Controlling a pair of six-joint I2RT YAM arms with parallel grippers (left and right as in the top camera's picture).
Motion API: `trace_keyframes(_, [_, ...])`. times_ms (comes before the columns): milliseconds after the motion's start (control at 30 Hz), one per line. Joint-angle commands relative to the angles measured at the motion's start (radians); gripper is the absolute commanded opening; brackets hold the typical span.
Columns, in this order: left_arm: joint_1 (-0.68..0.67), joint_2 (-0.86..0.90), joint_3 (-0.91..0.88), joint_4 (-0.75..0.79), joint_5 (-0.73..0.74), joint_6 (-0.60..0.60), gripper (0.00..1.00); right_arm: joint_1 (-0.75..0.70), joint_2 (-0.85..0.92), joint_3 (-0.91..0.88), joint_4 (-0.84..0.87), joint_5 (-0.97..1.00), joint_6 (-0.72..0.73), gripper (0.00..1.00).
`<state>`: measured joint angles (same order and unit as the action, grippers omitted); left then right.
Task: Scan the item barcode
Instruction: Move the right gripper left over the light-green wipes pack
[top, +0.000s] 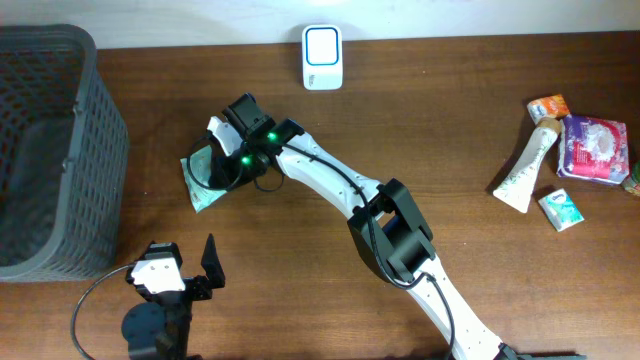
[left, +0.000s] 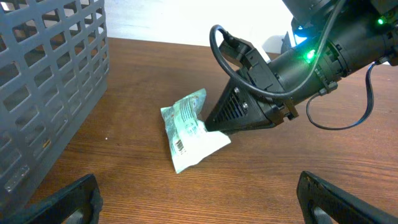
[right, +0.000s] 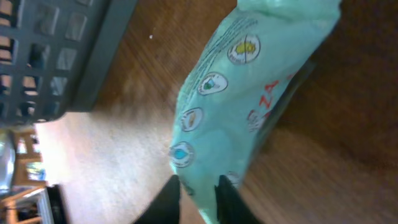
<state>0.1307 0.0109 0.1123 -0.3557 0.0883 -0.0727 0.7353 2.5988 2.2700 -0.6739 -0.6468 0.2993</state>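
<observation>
One wooden bench (top: 470, 110) fills the overhead view and carries everything else. One grey lattice basket (top: 45, 150) stands along the left edge of the frame. There are two arms. The right arm (top: 400, 235) is the larger in view, white and black, running from the lower right up to the centre left. The left arm (top: 155, 300) shows at the bottom left. The right end effector (right: 198, 190) is closed on one pale green packet (top: 203, 180), pinching its edge between the two dark fingers. The left end effector (left: 196, 179) is wide open and holds nothing, its two fingers at the bottom corners of the left wrist view. The packet, the task's item, lies on the bench at centre left of the overhead frame, just right of the basket and apart from it. One barcode (left: 180, 146) shows on the packet's face in the left wrist view. One white scanner (top: 322, 57) with a blue-ringed window sits at the top centre, well apart from the packet. Five small goods cluster at the right edge: one purple pack (top: 592, 148), one white tube (top: 525, 170) lying slanted, one teal and white box (top: 560, 210), one orange packet (top: 547, 107), and one green item (top: 634, 182) cut off by the frame.
</observation>
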Motion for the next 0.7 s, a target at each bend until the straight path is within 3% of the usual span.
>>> trace_keyframes(0, [0.003, -0.004, -0.002, -0.006, -0.007, -0.009, 0.99, -0.019, 0.011, -0.008, -0.026, 0.039, 0.023, 0.04])
trace_keyframes(300, [0.003, -0.004, -0.002, -0.006, -0.007, -0.009, 0.99, -0.138, -0.055, -0.004, -0.296, 0.191, 0.033, 0.04])
trace_keyframes(433, [0.003, -0.004, -0.002, -0.006, -0.007, -0.009, 0.99, -0.154, -0.092, -0.002, -0.304, 0.015, -0.101, 0.04])
trace_keyframes(467, [0.003, -0.004, -0.002, -0.006, -0.007, -0.009, 0.99, -0.154, -0.094, 0.002, -0.278, -0.037, -0.101, 0.22])
trace_keyframes(500, [0.003, -0.004, -0.002, -0.006, -0.007, -0.009, 0.99, -0.153, -0.094, 0.002, -0.245, -0.08, -0.1, 0.52])
trace_keyframes(533, [0.003, -0.004, -0.002, -0.006, -0.007, -0.009, 0.99, -0.151, -0.094, 0.002, -0.208, -0.116, -0.1, 0.74])
trace_keyframes(567, [0.003, -0.004, -0.002, -0.006, -0.007, -0.009, 0.99, -0.147, -0.092, 0.002, -0.164, -0.135, -0.077, 0.83])
trace_keyframes(667, [0.003, -0.004, -0.002, -0.006, -0.007, -0.009, 0.99, -0.13, -0.09, 0.002, -0.064, -0.124, 0.024, 0.98])
